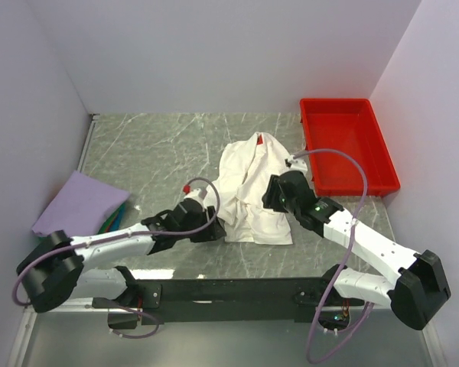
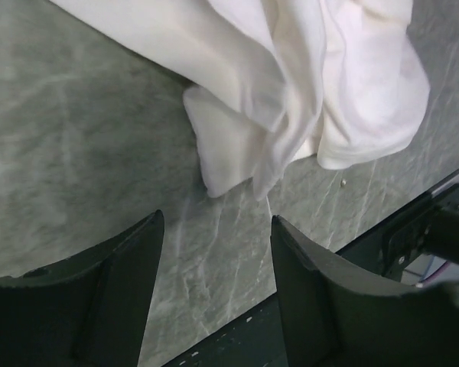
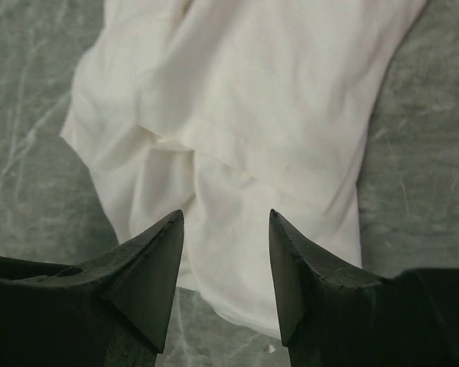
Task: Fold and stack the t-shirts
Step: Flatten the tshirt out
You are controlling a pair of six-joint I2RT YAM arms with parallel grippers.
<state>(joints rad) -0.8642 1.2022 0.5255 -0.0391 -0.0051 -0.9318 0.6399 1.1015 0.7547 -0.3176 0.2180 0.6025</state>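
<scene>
The white shirt (image 1: 249, 187) lies crumpled on the table (image 1: 153, 145). Left pincer (image 2: 216, 229) and right pincer (image 3: 226, 225) both stand apart, holding nothing. Closing here may catch several layers, so the fold comes crooked.

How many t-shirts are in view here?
4: a crumpled white t-shirt mid-table; a folded lavender t-shirt at the left, with a green t-shirt and a blue t-shirt edging out from under it. More could be hidden beneath.
</scene>
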